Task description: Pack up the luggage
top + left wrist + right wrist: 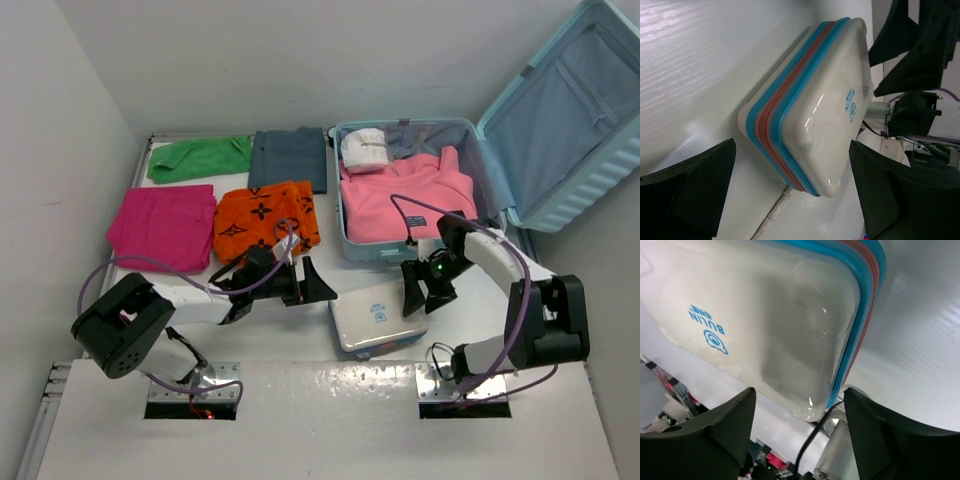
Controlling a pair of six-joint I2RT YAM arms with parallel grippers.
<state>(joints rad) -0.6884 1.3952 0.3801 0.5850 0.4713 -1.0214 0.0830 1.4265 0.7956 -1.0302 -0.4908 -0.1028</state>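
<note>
The luggage is stood open at the far right of the counter. A sweatshirt and, behind it, a rolled bundle are held in it. Four folded garments are laid left of the luggage, and a zip pouch is set before it.

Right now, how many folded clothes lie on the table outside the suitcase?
4: green top back left, grey garment beside it, magenta garment nearer, orange patterned one to its right. Others could hide underneath.
</note>
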